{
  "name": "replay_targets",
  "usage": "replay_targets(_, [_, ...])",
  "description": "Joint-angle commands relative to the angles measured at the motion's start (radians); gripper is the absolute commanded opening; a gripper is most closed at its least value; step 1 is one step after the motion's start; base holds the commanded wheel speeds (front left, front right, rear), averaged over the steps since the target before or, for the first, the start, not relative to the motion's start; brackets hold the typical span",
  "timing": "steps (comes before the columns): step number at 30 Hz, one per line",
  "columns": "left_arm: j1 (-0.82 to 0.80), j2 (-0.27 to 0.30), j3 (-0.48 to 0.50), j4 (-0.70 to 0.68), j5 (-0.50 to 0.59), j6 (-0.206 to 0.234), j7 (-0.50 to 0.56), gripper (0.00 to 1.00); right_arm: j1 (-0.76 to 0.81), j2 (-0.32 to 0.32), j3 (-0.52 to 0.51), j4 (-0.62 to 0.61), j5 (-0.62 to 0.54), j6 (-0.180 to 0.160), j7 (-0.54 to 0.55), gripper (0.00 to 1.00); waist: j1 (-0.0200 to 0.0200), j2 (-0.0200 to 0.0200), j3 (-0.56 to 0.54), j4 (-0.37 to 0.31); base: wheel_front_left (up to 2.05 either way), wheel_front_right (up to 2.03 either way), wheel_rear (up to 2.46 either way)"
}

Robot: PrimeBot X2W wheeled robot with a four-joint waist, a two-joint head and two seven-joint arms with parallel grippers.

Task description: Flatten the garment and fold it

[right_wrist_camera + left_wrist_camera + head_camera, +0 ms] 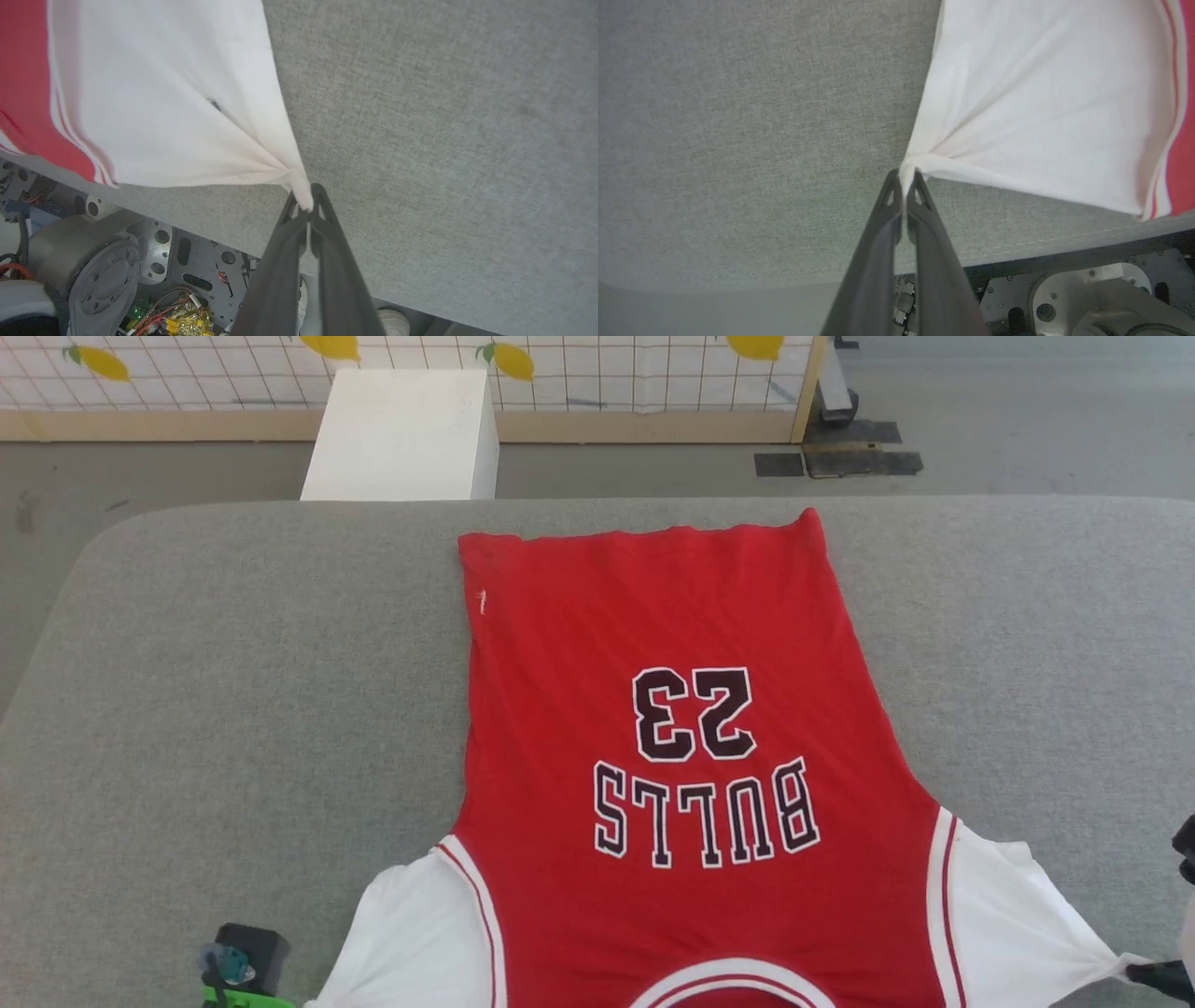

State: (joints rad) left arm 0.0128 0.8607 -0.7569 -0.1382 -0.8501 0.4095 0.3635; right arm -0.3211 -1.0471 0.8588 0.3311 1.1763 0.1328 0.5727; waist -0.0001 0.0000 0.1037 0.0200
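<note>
A: Shirt, where?
B: Red shirt (691,728) lies spread flat on the grey table (233,663), print side up; "BULLS 23" reads upside down in the head view; collar at the near edge by the robot, hem toward the far edge; body smooth, narrower at the hem than at the shoulders.
A: Sleeves?
B: Both white, with red stripes at the seam; left sleeve (1041,102) drawn out to a point, creases running into the tip; right sleeve (163,93) the same, tip pulled toward the table's right side, close to the near edge.
A: Grippers?
B: Left gripper (903,179): jaws pressed together, pinching the tip of the left sleeve; right gripper (307,198): jaws pressed together, pinching the tip of the right sleeve; both over the table near its near edge, each well out to its own side of the red body.
A: Anything else?
B: Small pale mark (482,602) on the red cloth near the hem's far left corner; table is padded grey fabric with rounded corners; beyond it a grey floor (1027,411); a white box (401,434) just behind the far edge; a gridded panel (607,373) with yellow lemons and a wooden frame; robot base (107,261), metal plates and wires, shows below the table's near edge in the wrist views.
</note>
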Motion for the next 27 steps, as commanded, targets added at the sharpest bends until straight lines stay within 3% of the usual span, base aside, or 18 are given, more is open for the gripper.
replay_targets(1, [0.004, -0.011, 0.005, 0.003, 0.006, 0.012, -0.007, 0.0, 0.023, 0.0, -0.027, 0.007, -0.017, -0.002, 0.004, 0.0, 0.0001, 0.0, 0.007, 0.003, 0.0, 0.0, 0.0])
replay_targets(2, [-0.004, -0.018, 0.007, 0.0, 0.008, 0.013, -0.012, 0.0, 0.027, 0.006, -0.05, 0.01, -0.028, -0.002, -0.003, 0.1, 0.0001, 0.0, 0.011, 0.006, 0.0, 0.0, 0.0])
replay_targets(3, [-0.014, -0.026, 0.011, -0.003, 0.01, 0.014, -0.018, 0.0, 0.032, 0.015, -0.075, 0.011, -0.043, -0.002, -0.006, 0.89, 0.0001, 0.0, 0.014, 0.009, 0.0, 0.0, 0.0])
replay_targets(4, [-0.024, -0.031, 0.014, -0.006, 0.013, 0.015, -0.023, 0.0, 0.036, 0.021, -0.093, 0.008, -0.051, -0.002, 0.0, 1.0, 0.0001, 0.0, 0.017, 0.011, 0.0, 0.0, 0.0])
replay_targets(13, [-0.145, -0.099, 0.061, -0.075, 0.061, 0.029, -0.1, 0.0, -0.029, 0.088, -0.346, -0.119, -0.101, -0.002, 0.053, 1.0, 0.0001, 0.0, 0.069, 0.056, 0.0, 0.0, 0.0])
replay_targets(18, [-0.222, -0.154, 0.049, -0.125, 0.112, 0.035, -0.127, 0.0, -0.136, 0.165, -0.465, -0.167, -0.207, -0.002, 0.119, 1.0, 0.0001, 0.0, 0.136, 0.109, 0.0, 0.0, 0.0])
replay_targets(24, [-0.296, -0.214, -0.001, -0.158, 0.172, 0.03, -0.119, 0.0, -0.301, 0.28, -0.546, -0.135, -0.358, -0.002, 0.286, 1.0, 0.0001, 0.0, 0.247, 0.199, 0.0, 0.0, 0.0])
replay_targets(27, [-0.321, -0.235, -0.022, -0.169, 0.196, 0.026, -0.116, 0.0, -0.381, 0.279, -0.525, -0.132, -0.451, -0.002, 0.364, 1.0, 0.0001, 0.0, 0.3, 0.251, 0.0, 0.0, 0.0])
